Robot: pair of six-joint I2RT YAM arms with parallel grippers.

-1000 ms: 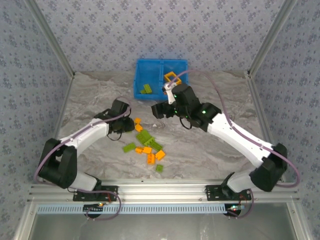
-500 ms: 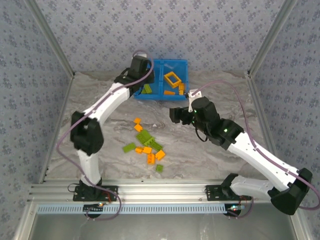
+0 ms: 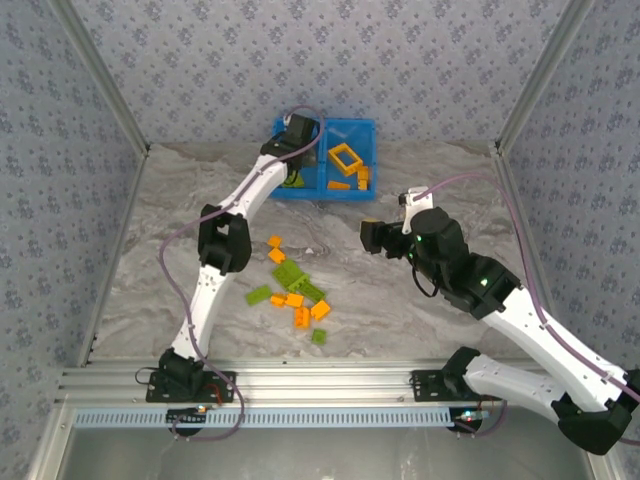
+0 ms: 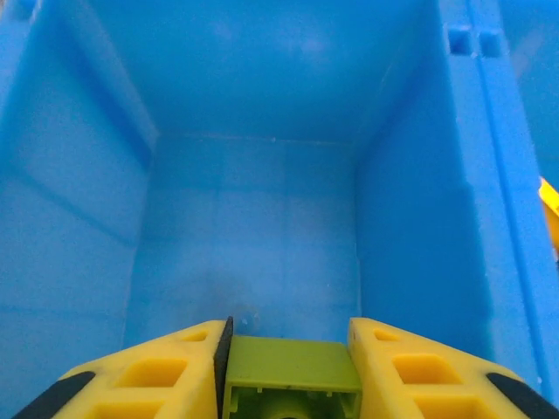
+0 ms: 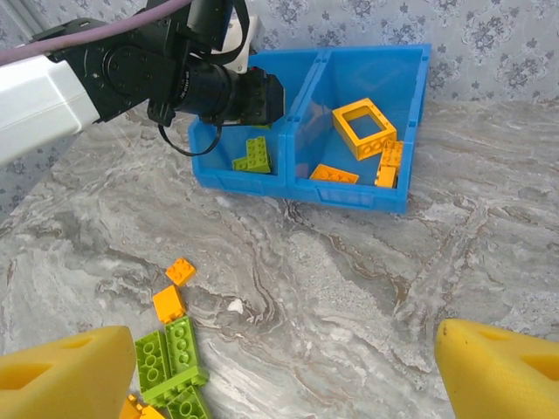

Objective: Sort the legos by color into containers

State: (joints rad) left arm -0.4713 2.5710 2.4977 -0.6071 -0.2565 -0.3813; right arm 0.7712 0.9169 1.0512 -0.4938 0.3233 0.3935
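1. One green lego (image 4: 293,367) is being clenched in the left tool (image 4: 290,347), which is now hanging inside the left compartment (image 4: 253,218) of the blue bin (image 3: 372,150), having left the loose pile (image 3: 295,290).
2. Orange legos (image 5: 334,174), including the frame (image 5: 362,128), are lying in the right compartment (image 5: 393,83).
3. The right tool (image 5: 286,336) is gaping wide and empty, having drawn back from the bin over the surface (image 3: 170,200).

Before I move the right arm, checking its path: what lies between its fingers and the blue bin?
Bare marbled tabletop, seen in the right wrist view: nothing lies between the right fingers and the blue bin. The loose bricks sit aside.
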